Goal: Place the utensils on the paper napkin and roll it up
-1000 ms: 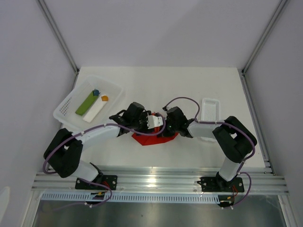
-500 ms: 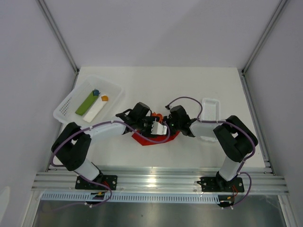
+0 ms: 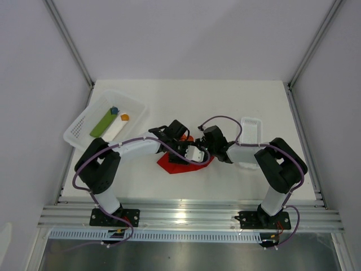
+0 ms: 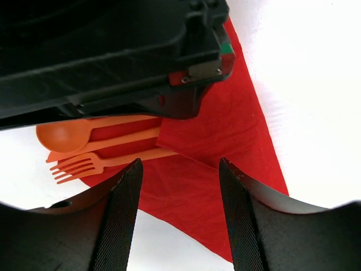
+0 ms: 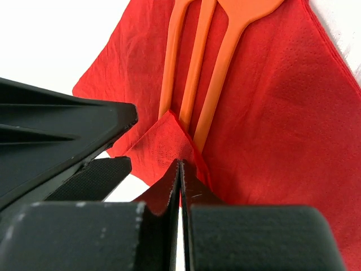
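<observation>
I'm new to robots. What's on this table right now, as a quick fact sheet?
paper napkin: red, spread out, one corner folded over
utensils: three orange pieces side by side on the napkin
right gripper: shut, pinching the folded corner
left gripper: open above the napkin, holding nothing
basket: far left, holds a green bar

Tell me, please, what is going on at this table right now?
A red paper napkin is spread out with three orange utensils lying side by side on it, their heads sticking out past one edge. The right end effector is shut, apparently pinching a napkin corner folded over the handles. The left end effector hovers open just above the napkin, gripping nothing. No roll has formed yet.
</observation>
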Available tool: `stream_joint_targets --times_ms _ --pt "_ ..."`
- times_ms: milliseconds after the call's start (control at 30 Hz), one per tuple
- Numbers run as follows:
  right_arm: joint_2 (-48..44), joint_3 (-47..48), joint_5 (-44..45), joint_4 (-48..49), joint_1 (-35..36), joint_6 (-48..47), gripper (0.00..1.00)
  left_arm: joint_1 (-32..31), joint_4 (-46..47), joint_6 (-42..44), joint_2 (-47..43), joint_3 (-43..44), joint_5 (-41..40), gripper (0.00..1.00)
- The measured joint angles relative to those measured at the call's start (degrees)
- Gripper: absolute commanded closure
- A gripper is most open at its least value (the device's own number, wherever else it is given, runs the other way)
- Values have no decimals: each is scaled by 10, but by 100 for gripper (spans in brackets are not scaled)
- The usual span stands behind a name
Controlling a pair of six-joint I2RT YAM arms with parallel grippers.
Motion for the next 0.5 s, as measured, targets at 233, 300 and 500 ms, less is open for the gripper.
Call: stream_joint_targets --times_ms 233,300,500 --pt "0 -5 0 4 0 1 100 -4 -1 -1 0 -4 -17 40" --pt "0 -7 -1 5 0 2 100 -9 0 -3 3 -5 -24 40" --pt "0 -7 -6 5 -1 0 100 -19 3 -16 15 -4 -39 40"
